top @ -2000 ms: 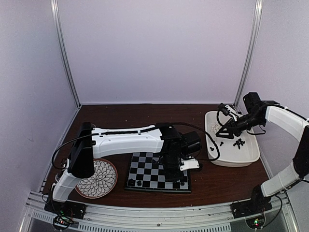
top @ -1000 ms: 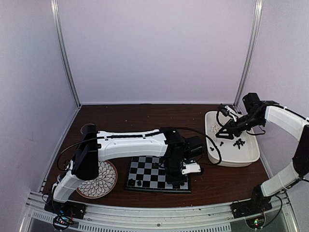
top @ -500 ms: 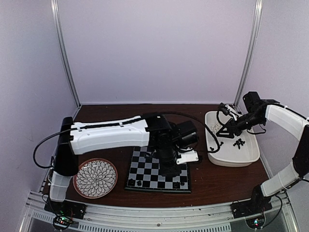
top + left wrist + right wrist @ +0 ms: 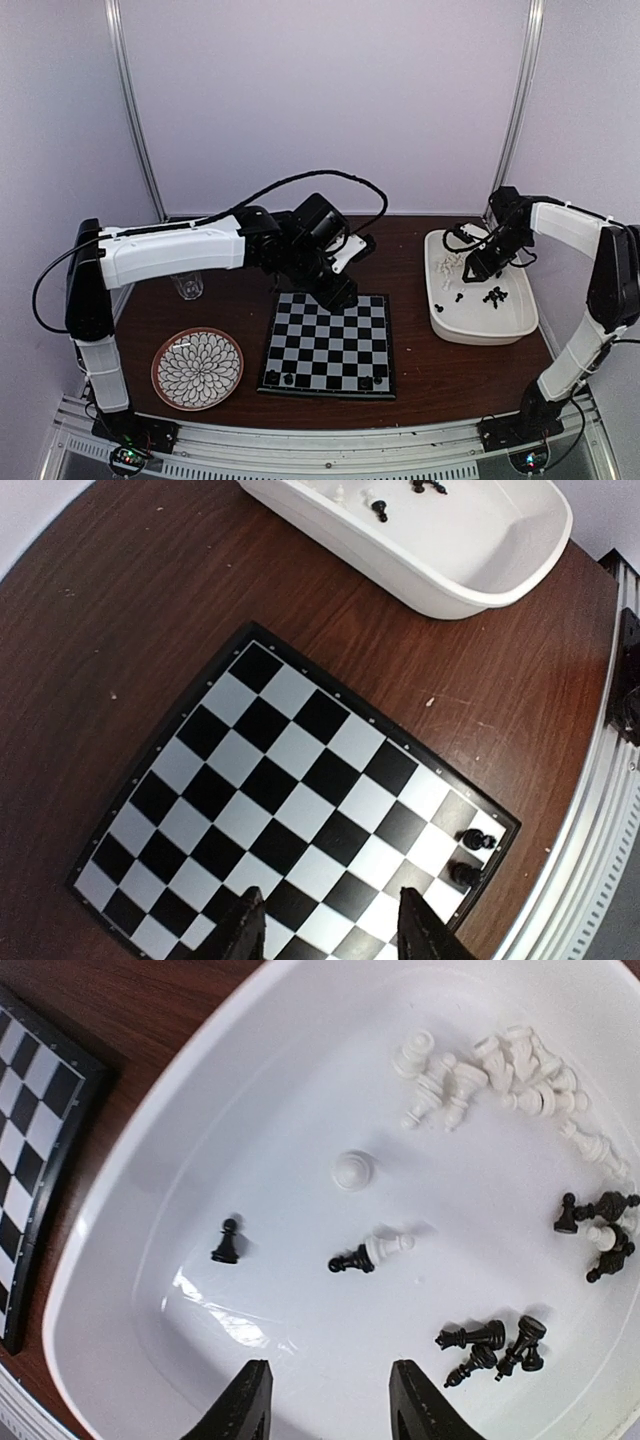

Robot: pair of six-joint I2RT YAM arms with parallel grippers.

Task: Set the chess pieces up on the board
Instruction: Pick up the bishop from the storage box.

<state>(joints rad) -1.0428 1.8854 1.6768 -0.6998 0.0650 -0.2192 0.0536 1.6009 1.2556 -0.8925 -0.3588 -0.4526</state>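
Left gripper (image 4: 328,910) is hovering over the board (image 4: 290,800), right gripper (image 4: 328,1380) over the tub's (image 4: 130,1220) chess pieces (image 4: 455,1085), both open-jawed and empty; picking one seems next.

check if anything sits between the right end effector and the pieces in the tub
Nothing visible does. The right end effector hangs open over the bare floor of the tub, and the nearest pieces lie loose and uncovered just ahead of it.
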